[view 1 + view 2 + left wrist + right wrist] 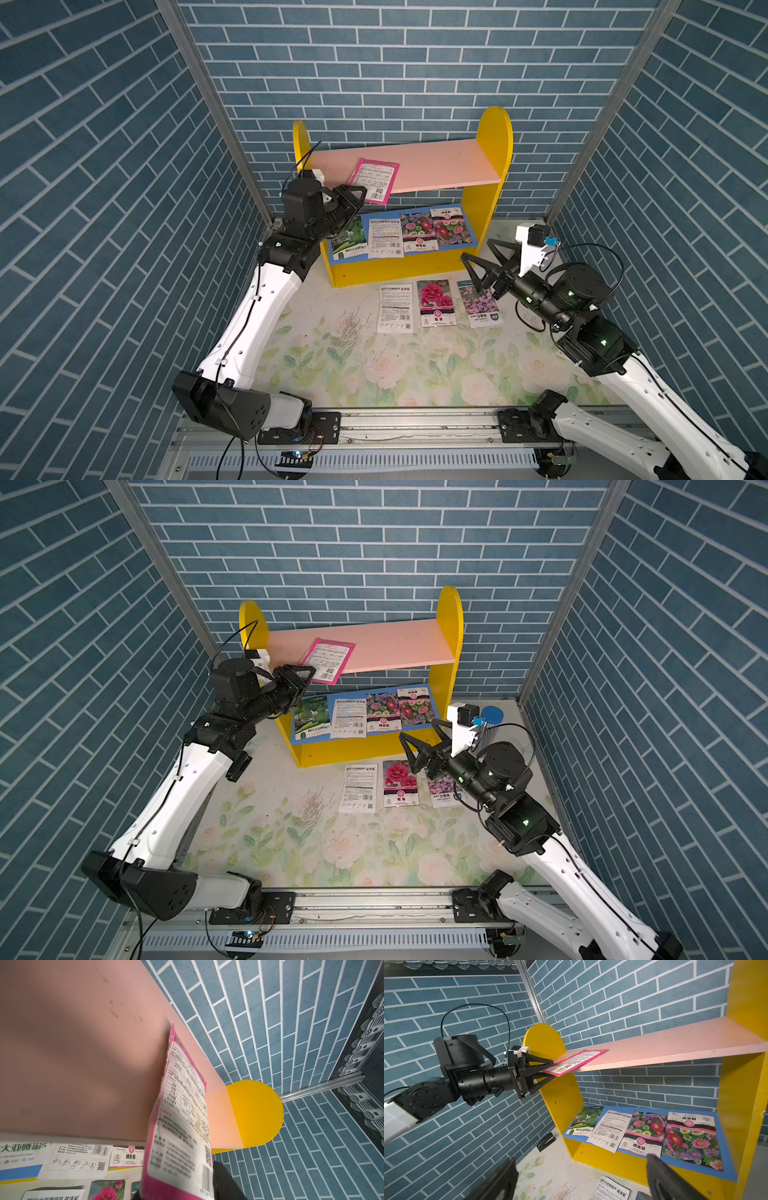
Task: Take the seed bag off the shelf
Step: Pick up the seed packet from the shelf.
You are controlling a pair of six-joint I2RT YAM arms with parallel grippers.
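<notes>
The seed bag, pink-edged with a white printed back, lies on the pink upper board of the shelf. Its near corner hangs over the board's front edge. My left gripper is open, with one finger above that overhanging corner and one below it, a narrow gap still showing. In the left wrist view the seed bag fills the space between my dark fingers. My right gripper hangs wide open and empty by the shelf's right foot.
Several seed packets cover the blue lower board. Three more packets lie on the floral table in front of the shelf, with loose seeds to their left. A black clip lies by the left wall. Brick walls close three sides.
</notes>
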